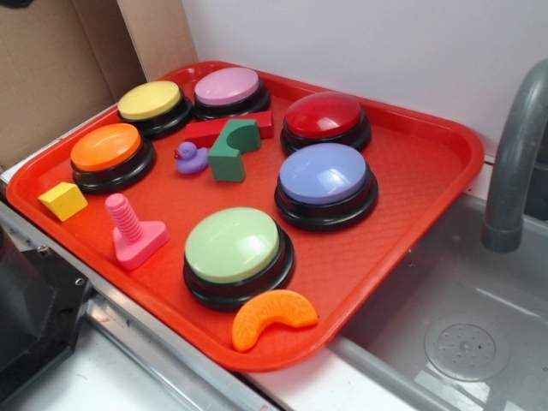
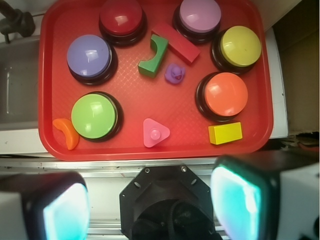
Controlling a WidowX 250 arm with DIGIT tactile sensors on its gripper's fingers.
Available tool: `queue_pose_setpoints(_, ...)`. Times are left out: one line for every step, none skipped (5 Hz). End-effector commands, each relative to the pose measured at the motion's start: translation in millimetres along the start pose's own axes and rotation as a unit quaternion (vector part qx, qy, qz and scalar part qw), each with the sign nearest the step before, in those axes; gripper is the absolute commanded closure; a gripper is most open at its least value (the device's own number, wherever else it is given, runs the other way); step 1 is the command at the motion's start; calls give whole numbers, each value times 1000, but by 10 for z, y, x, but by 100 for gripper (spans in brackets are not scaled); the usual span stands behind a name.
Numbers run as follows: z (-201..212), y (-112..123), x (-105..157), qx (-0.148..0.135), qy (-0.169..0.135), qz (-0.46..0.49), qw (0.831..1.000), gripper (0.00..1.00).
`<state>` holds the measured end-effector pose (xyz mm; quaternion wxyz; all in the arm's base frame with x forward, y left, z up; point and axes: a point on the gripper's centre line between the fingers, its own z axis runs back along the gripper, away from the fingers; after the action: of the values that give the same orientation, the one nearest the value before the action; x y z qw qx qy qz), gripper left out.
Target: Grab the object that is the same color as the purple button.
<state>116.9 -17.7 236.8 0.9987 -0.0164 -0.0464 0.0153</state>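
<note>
A tiny lilac-purple rubber duck (image 1: 192, 158) (image 2: 174, 73) sits on the red tray (image 1: 411, 163) (image 2: 135, 145), beside a green arch block (image 1: 231, 147) (image 2: 154, 56) and a red bar block (image 1: 224, 128). The purple button (image 1: 325, 181) (image 2: 90, 56), mauve dome on a black base, stands behind the duck in the exterior view. My gripper (image 2: 150, 205) is open and empty, high above the tray's near edge and well clear of the duck. Its fingers (image 2: 235, 200) fill the bottom of the wrist view. The gripper does not show in the exterior view.
The tray also holds red (image 1: 325, 118), lavender-blue (image 1: 228, 88), yellow (image 1: 151, 103), orange (image 1: 108, 151) and green (image 1: 233, 248) buttons, a pink screw toy (image 1: 130, 229), a yellow block (image 1: 62, 200) and an orange crescent (image 1: 272, 317). A sink with a grey faucet (image 1: 514, 163) lies right.
</note>
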Motion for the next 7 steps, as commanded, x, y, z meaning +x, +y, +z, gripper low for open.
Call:
queue_pose_setpoints(0, 0, 0, 0, 0, 0, 1000, 0)
queue_pose_setpoints(-201, 113, 146, 13, -30, -7, 999, 0)
queue_pose_setpoints(-387, 251, 317, 34, -33, -20, 999, 0)
queue_pose_setpoints(-665, 432, 538, 19, -45, -42, 998, 0)
queue_pose_setpoints(-1003, 589, 778, 58, -114, -34, 991, 0)
queue_pose_setpoints(-1284, 686, 923, 62, -125, -49, 989, 0)
queue_pose_setpoints(-1586, 738, 1022, 50, -110, -42, 992, 0)
